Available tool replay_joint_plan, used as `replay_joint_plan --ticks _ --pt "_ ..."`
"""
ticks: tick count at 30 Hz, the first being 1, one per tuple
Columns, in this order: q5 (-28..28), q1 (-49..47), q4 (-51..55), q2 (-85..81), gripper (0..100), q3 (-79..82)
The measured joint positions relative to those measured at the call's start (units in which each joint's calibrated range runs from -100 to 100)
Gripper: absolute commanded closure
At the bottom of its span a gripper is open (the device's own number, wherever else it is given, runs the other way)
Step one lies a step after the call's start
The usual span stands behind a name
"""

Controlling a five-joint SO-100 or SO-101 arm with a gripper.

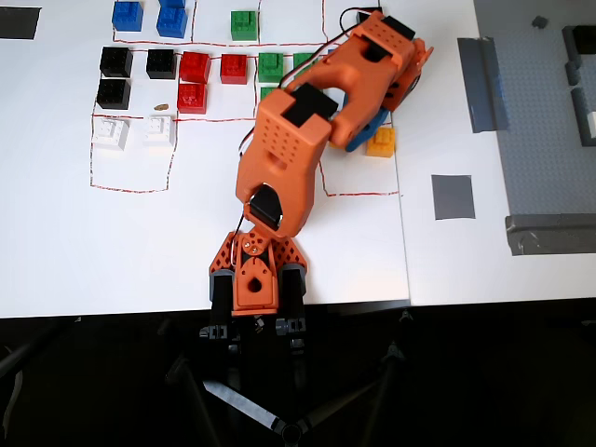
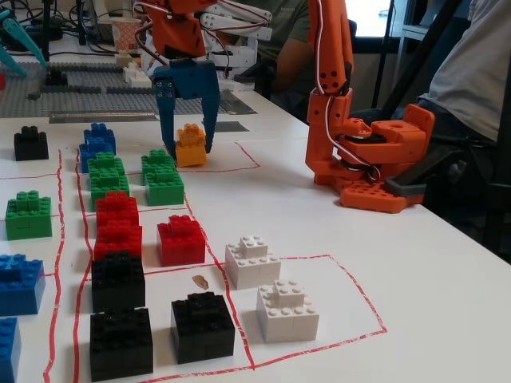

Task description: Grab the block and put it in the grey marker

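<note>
Overhead view shows the white table filling the upper two thirds of the frame, with my orange arm reaching from the bottom centre up toward the upper middle. At the right edge lies the grey studded baseplate, and red-drawn boxes on the table act as bins for bricks: black bricks and red bricks at upper left, green bricks and blue bricks along the top, two white bricks in the box at left. The box at centre holds the block, which peeks out orange-yellow just below my wrist. In the fixed view my end effector hangs at upper left of the frame with its blue fingers one on each side of the block; I judge they straddle it but I cannot tell whether they touch it yet. The block appears to rest on the table inside its red outline. So I take the step in hand to be the grasp itself. Next I would need to lift clear and swing toward the grey marker, the small dark square at centre right of the overhead frame, well apart from the block and empty now.
</note>
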Motion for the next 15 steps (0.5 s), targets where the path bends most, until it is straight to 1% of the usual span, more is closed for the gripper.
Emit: replay_joint_plan --ticks 4,9,15 --pt "-0.49 0.0 0.08 0.0 100 0.0" --pt "-2.25 -0.35 4.65 0.17 100 -1.53" --pt "-3.61 -4.87 10.01 0.26 100 -8.0"
